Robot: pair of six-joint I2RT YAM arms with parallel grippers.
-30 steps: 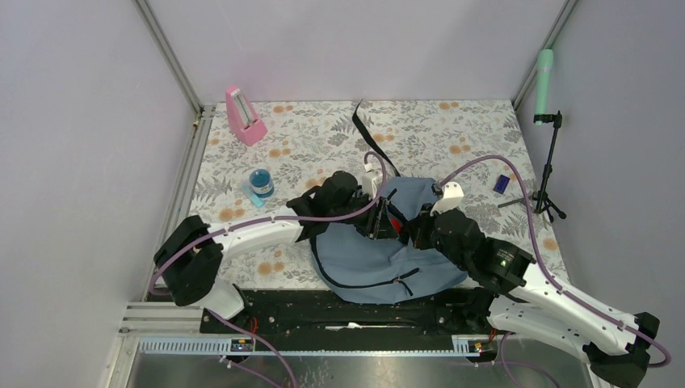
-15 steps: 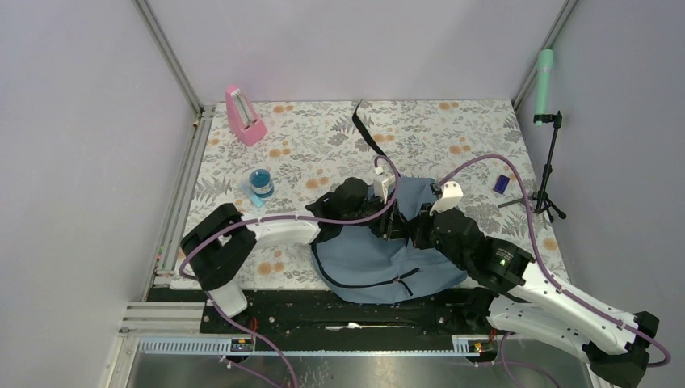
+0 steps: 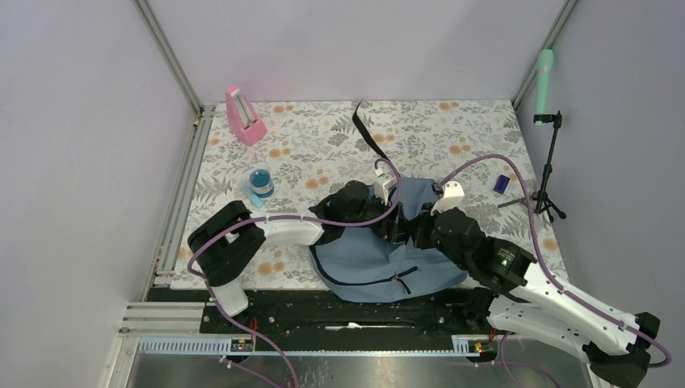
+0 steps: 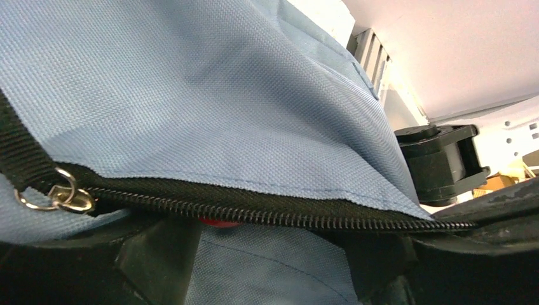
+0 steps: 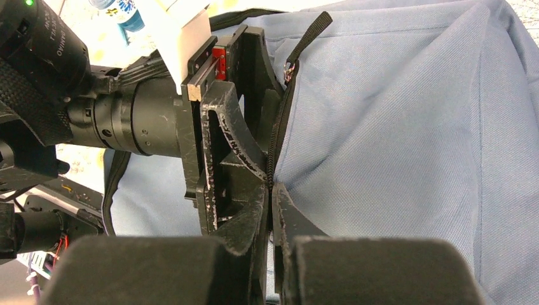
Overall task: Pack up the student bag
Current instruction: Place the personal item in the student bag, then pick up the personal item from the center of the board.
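The right gripper (image 5: 273, 219) has its fingers (image 5: 245, 222) pressed together at the bottom centre of its wrist view, clamped on the black zipper (image 5: 274, 140) edge of the bag (image 5: 394, 127). The zipper runs straight up from that pinch to a black pull tab (image 5: 311, 35) near the top. Immediately left of it stands the left gripper (image 5: 238, 152), black with a red spot near its top.

In the left wrist view that gripper's fingers (image 4: 152, 254) are spread, one at the lower left and one at the lower right, with blue fabric showing between them. The zipper crosses the frame just above them. A small metal ring (image 4: 60, 194) hangs on it at the far left.

From the top camera the two grippers meet over the upper middle of the bag. The bag, its zipper edge held up, is at the centre bottom of the flowered table (image 3: 323, 137), close to the arm bases. A black strap (image 3: 367, 129) trails from it toward the top of the frame.

Well apart from the bag, a pink wedge (image 3: 245, 117) stands at the upper left. A blue jar (image 3: 260, 182) sits below it. A small dark blue block (image 3: 501, 183) lies at the right. Beside the block, a black tripod (image 3: 549, 170) carries a green tube (image 3: 546, 71).
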